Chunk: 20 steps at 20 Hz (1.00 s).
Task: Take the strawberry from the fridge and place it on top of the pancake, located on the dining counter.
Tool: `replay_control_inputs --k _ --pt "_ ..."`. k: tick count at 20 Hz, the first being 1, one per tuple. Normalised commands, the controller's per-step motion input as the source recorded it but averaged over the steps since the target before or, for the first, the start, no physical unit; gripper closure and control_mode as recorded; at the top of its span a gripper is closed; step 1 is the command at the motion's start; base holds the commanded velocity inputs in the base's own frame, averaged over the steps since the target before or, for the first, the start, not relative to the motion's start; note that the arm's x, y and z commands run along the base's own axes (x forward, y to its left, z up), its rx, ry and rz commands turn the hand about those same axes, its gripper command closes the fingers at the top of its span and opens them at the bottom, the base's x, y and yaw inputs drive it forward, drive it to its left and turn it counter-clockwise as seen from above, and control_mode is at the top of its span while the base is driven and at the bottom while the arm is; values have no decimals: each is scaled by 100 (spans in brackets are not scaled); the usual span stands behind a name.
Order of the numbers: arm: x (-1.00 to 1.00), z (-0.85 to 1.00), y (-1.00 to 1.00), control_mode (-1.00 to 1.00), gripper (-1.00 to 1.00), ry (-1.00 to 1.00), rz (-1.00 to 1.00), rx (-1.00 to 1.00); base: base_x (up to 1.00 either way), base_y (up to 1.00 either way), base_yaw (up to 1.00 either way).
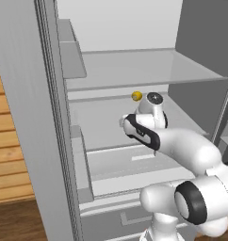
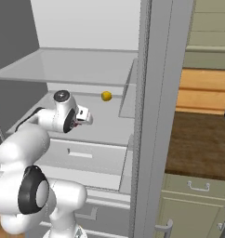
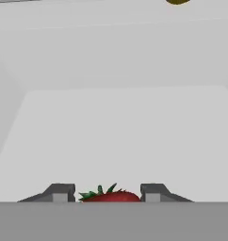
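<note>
My gripper sits narrowed around the strawberry on the fridge shelf; I judge the pinch ready for lifting out.

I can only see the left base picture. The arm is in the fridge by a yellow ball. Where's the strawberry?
Observer: The strawberry lies between the fingertips of the gripper, seen from the hand camera.
Operator: Is it squeezed?
Observer: The fingertips sit close on each side; a firm grip I cannot confirm.
Operator: What's past the fridge?
Observer: In the right base view, a dark brown wooden counter lies to its right.
</note>
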Motion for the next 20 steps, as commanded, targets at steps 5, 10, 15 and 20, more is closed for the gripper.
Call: replay_control_inputs --k 5,10,15,20 --pt "-77 0 0 -100 100 -9 4 0 0 0 0" --pt "-100 58 0 -100 100 -2 1 0 0 0 0" --pt "-100 84 0 -100 100 7 0 0 0 0 0" --pt "-100 64 -1 -100 100 10 0 0 0 0 0"
